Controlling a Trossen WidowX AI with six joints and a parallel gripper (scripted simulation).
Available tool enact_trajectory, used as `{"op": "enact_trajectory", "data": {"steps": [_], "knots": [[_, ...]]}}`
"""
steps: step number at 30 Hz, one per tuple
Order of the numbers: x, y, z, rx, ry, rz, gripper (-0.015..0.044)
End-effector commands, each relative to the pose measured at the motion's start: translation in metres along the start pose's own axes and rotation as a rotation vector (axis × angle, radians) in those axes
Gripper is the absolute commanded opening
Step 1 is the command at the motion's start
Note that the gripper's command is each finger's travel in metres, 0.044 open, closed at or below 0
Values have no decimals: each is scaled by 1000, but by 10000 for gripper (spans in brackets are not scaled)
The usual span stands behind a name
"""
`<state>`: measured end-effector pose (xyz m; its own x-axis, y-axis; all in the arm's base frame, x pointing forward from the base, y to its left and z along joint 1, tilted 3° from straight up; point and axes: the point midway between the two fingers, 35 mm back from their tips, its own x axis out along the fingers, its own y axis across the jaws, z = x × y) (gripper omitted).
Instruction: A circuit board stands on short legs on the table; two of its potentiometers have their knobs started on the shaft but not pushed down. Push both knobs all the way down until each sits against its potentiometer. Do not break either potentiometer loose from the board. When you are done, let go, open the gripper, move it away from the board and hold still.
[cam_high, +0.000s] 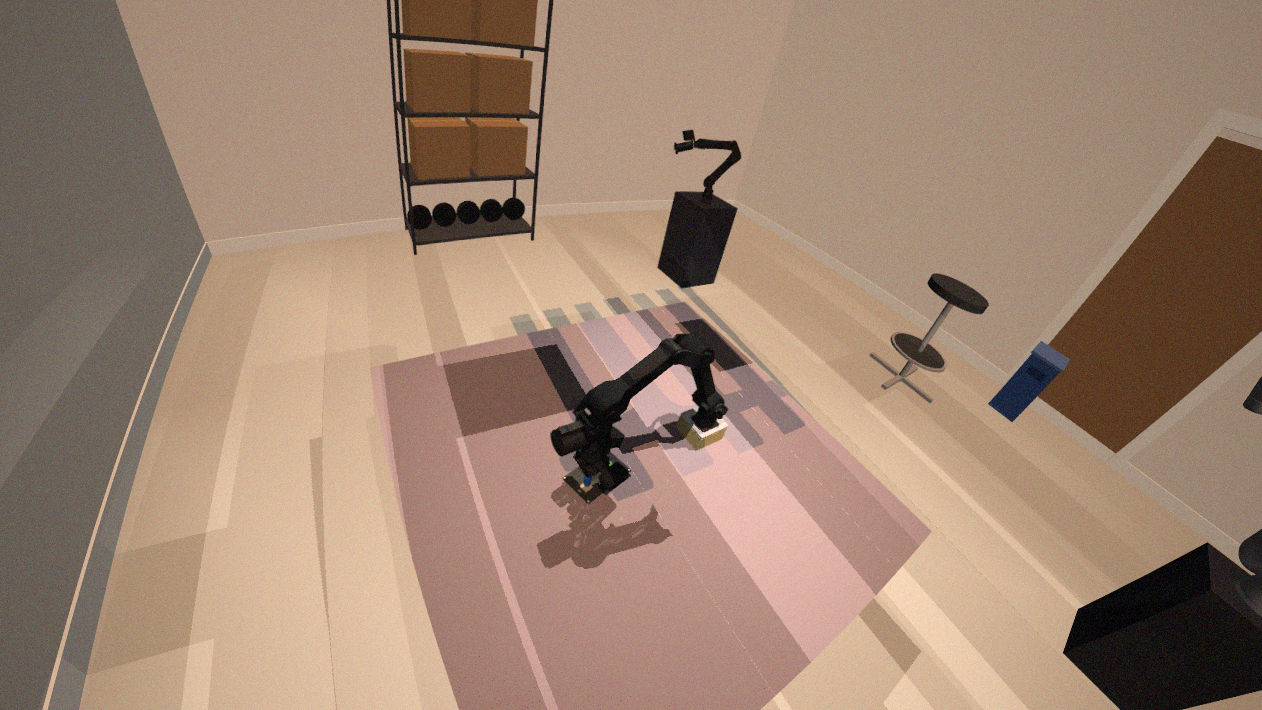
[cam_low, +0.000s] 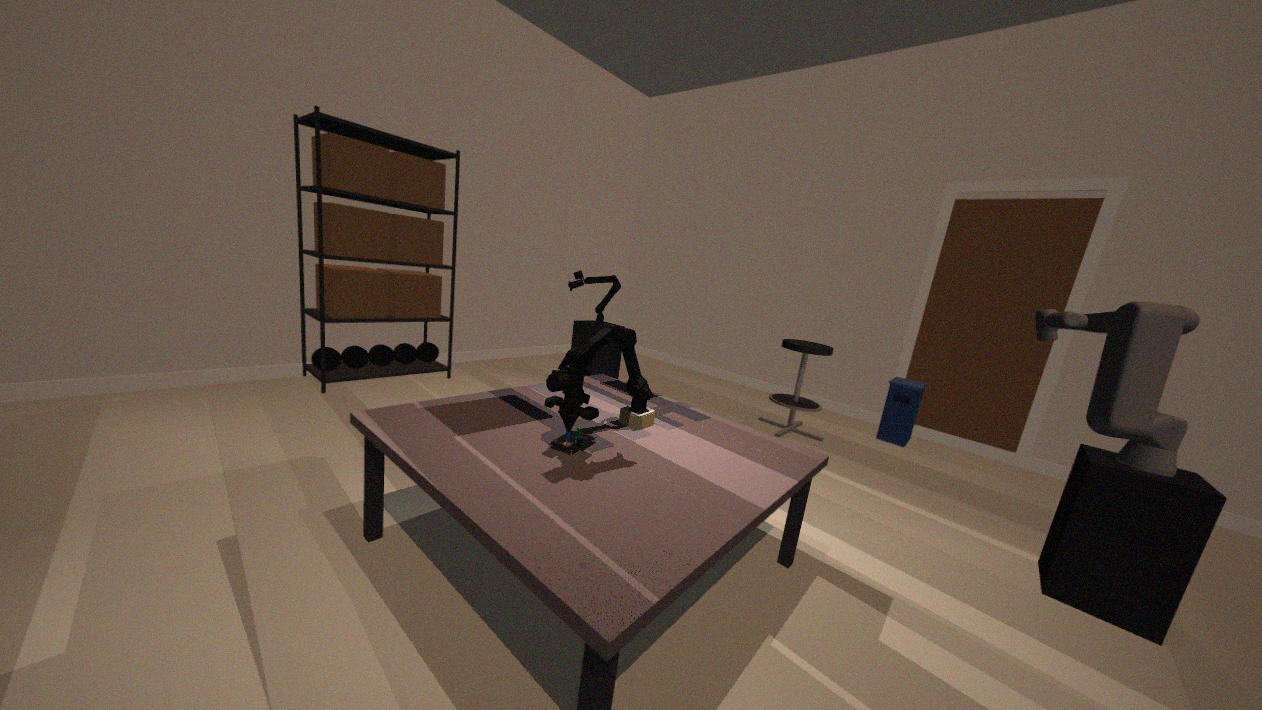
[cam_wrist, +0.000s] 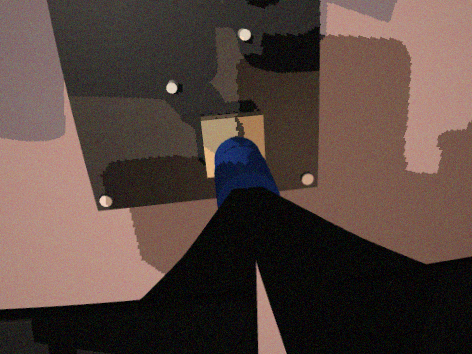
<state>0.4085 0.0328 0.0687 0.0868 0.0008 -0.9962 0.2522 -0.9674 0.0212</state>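
Observation:
The dark circuit board (cam_high: 589, 496) (cam_low: 571, 448) (cam_wrist: 125, 55) stands on the table. The blue knob (cam_high: 587, 481) (cam_low: 569, 436) (cam_wrist: 237, 155) is over a tan square potentiometer (cam_wrist: 211, 131) near one end of the board. My gripper (cam_low: 570, 428) (cam_wrist: 247, 203) is shut, its fingertips together at the blue knob's upper end. Nothing shows between the fingers. Whether the blue knob sits against its potentiometer cannot be told. The green knob (cam_high: 609, 463) (cam_low: 579, 432) is beyond the fingers and outside the wrist view; its height is unclear.
Several pale round heads, two of them corner heads (cam_wrist: 307, 179), show on the board. The arm's base stands on a pale yellow block (cam_high: 704, 433) (cam_low: 637, 418) on the table (cam_high: 750, 529) (cam_low: 600, 512). Shadows of the arm fall over the board.

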Motion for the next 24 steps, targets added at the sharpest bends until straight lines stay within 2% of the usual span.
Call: {"op": "enact_trajectory", "data": {"steps": [1, 24], "knots": [[10, 0, -2, 1, -2, -3, 0], [15, 0, -2, 1, -2, -3, 0]]}}
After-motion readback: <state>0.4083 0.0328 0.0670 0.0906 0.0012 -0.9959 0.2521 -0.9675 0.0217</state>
